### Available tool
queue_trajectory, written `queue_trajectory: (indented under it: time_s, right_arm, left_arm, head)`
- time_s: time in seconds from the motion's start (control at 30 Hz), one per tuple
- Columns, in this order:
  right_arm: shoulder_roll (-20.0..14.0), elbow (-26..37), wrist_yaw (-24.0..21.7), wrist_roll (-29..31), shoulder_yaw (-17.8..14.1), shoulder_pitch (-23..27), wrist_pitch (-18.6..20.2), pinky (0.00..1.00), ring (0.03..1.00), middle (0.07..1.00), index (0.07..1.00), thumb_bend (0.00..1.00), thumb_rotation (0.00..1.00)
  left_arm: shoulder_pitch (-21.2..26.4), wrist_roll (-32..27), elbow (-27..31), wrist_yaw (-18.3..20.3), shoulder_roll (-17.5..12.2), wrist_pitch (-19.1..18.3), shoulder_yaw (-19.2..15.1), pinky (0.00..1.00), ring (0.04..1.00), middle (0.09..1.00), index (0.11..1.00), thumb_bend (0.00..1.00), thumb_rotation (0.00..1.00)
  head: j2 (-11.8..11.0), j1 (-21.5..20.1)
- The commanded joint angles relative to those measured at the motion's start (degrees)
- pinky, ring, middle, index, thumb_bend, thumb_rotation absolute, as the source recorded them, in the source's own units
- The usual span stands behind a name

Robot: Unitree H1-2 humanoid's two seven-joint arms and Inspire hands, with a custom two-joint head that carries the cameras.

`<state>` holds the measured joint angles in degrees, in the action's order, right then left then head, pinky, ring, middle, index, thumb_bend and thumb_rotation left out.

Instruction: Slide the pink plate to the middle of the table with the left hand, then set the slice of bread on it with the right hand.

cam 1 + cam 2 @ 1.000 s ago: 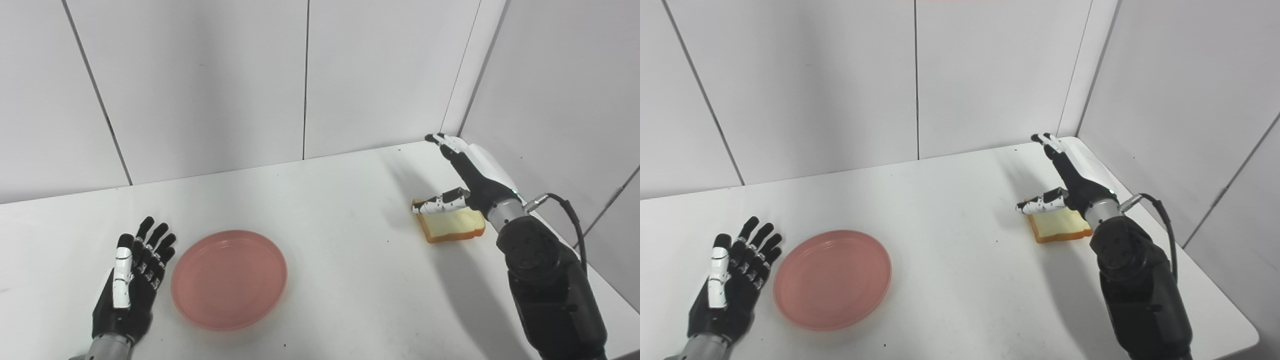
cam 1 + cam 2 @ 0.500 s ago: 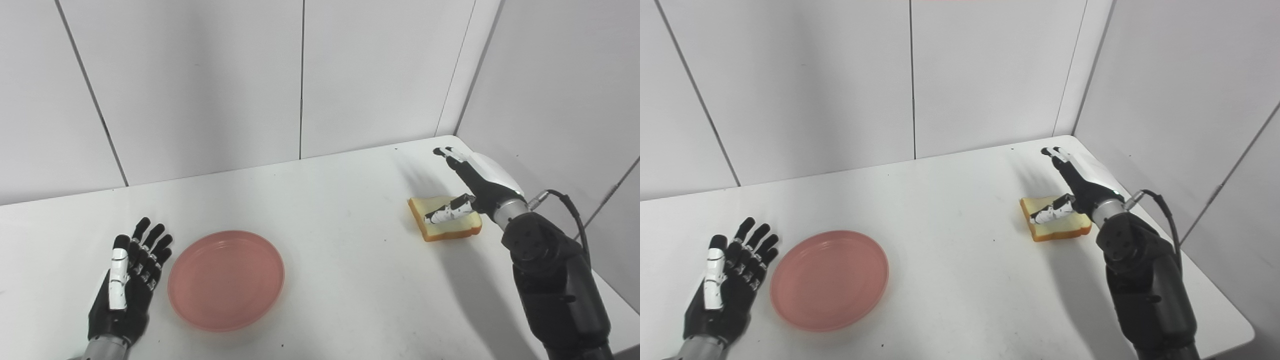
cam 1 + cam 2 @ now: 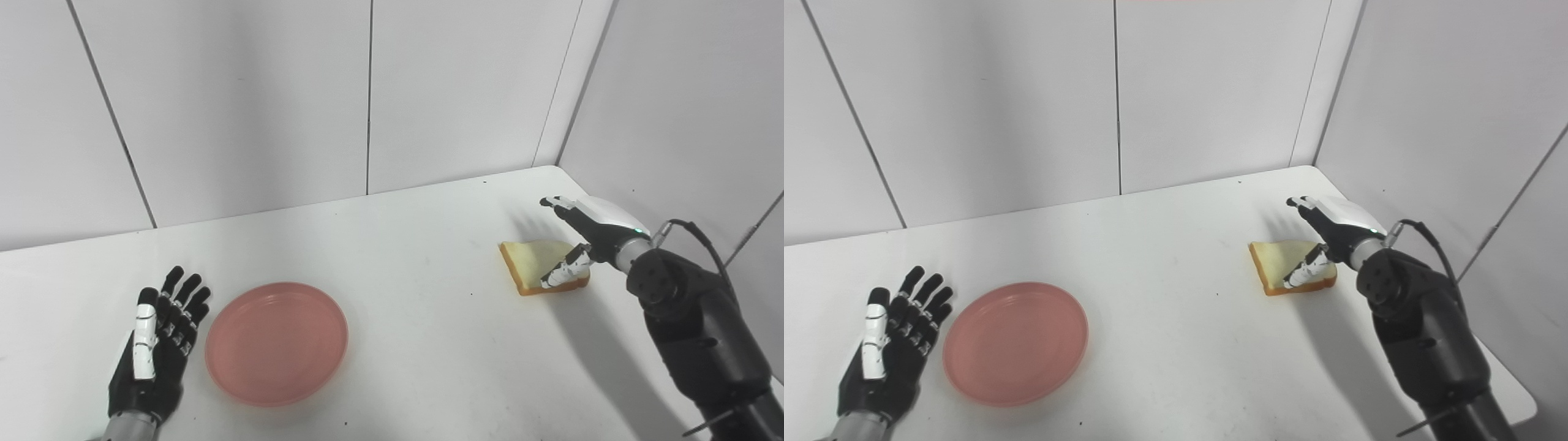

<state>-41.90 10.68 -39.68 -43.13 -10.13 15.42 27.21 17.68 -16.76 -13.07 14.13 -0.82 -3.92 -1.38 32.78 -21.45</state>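
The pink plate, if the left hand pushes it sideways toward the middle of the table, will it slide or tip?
The pink plate looks shallow and wide and lies flat, so it should slide rather than tip. The white table looks smooth, so probably little drag. Its low rim may let the open left hand ride over the edge, so a push low on the rim seems safer.

My left hand (image 3: 153,361) is black with a white thumb and silver wrist; my right hand (image 3: 591,229) wears a white shell, trailing a black cable (image 3: 698,236) over a bulky black forearm (image 3: 704,343).
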Motion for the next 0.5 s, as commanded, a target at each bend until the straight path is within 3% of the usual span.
queue_trajectory:
  time_s: [0.0, 0.2, 0.47]
  right_arm:
    - [-3.0, 0.8, 0.0, 0.6, 0.1, 2.5, -0.3, 1.00, 1.000, 1.000, 0.949, 1.00, 0.08]
    - [-7.8, 0.4, -2.3, 1.0, 3.8, 3.4, -0.5, 1.00, 1.000, 1.000, 0.962, 1.00, 0.14]
    - [-11.4, -2.6, -1.0, 3.7, 7.8, 4.5, -1.9, 1.00, 1.000, 1.000, 0.965, 1.00, 0.19]
  left_arm:
    - [1.1, -0.1, 0.7, -0.2, 0.1, -0.7, -0.1, 0.98, 0.939, 0.952, 0.958, 0.69, 0.97]
    - [1.1, 0.4, 0.4, -0.3, 0.0, -0.1, 0.1, 0.97, 0.935, 0.950, 0.953, 0.70, 0.97]
    - [1.2, 0.7, 0.2, 0.0, -0.1, 0.3, 0.2, 0.97, 0.935, 0.949, 0.953, 0.70, 0.97]
  head:
    - [0.1, 0.0]
    - [0.1, 0.1]
    - [0.0, 0.1]
